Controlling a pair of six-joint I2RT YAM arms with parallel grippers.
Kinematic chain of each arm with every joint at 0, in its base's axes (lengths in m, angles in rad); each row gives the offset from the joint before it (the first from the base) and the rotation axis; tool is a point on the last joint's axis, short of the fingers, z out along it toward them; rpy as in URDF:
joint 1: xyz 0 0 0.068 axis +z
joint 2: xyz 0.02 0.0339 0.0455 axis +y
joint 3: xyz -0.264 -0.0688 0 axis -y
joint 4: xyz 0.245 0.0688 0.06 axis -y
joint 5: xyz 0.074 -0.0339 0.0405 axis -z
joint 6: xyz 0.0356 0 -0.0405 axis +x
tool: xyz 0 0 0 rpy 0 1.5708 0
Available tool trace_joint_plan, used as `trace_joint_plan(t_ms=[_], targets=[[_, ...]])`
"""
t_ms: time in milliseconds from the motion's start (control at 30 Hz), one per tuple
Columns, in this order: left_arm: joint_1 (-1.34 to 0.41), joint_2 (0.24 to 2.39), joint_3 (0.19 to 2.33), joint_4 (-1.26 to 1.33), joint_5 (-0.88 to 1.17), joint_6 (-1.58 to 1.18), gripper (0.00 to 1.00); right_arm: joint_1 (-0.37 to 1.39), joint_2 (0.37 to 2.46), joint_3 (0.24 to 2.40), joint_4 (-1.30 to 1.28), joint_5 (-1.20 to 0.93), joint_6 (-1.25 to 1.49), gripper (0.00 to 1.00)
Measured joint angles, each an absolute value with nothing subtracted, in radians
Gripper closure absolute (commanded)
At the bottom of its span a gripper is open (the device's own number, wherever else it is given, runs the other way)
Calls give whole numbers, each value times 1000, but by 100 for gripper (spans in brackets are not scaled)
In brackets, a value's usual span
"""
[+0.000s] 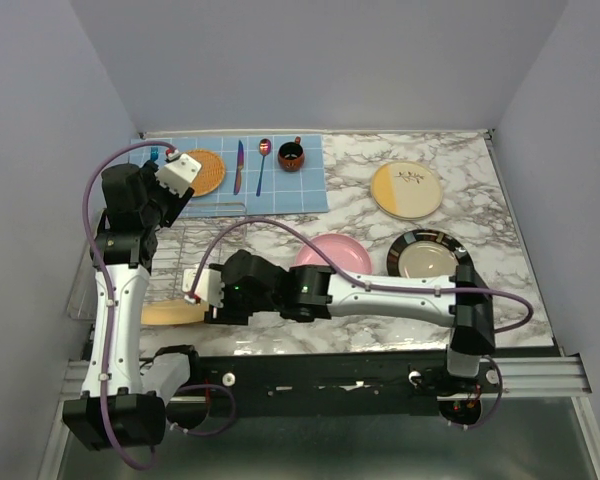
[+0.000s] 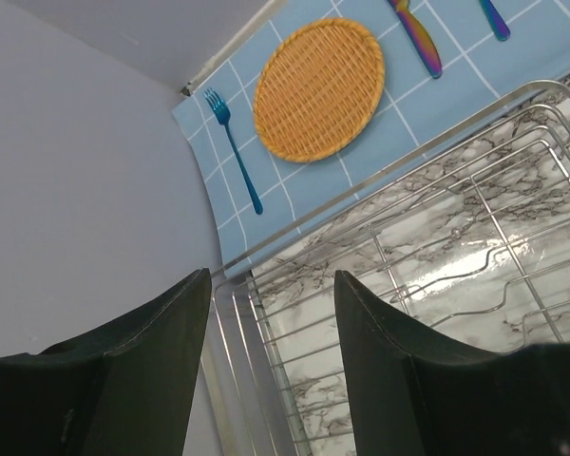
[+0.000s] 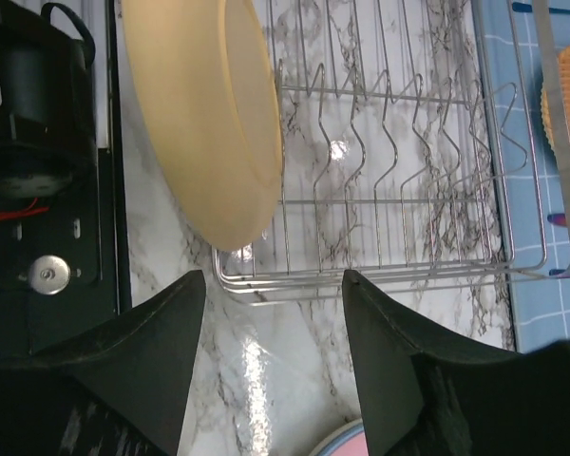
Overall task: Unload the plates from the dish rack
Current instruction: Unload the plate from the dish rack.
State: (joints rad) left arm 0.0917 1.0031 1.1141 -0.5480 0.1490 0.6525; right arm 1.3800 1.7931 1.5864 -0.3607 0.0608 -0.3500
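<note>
Four round plates show here, one in the rack and three out on the white marble worktop. Furthest left, our left tool hangs above the far left corner of the rectangular silver wire dish rack, its two dark fingers spread wide with nothing between them. Beyond that corner lies a blue checked placemat. From left to right it carries a blue fork, an orange round woven disc, an iridescent knife, a spoon and a small dark red cup. At the rack's near end the round yellow-orange plate stands on edge, leaning a little; we cannot tell which slot holds it. Our right arm reaches across from its base on the right, and the right tool sits just beside that plate's lower rim. Its fingers are wide apart and grip nothing. We see a gap between the fingertips and the plate. Right of the rack the round pink plate lies flat on the worktop, its near side hidden under the right arm. Next to it on the right rests the glossy black-rimmed beige plate, also flat. Further back, apart from both, lies the cream-and-yellow plate with a dark twig motif.
</note>
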Motion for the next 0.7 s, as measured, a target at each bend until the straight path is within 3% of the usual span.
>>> trace_joint_plan(t_ms=[267,700], targets=[[103,1002,1106,-516,190,633,36,1410,1994,1777,-347,91,-325,33],[115,1040,1106,-496,219,615,35,1447,2000,1780,-361,92,-290,33]])
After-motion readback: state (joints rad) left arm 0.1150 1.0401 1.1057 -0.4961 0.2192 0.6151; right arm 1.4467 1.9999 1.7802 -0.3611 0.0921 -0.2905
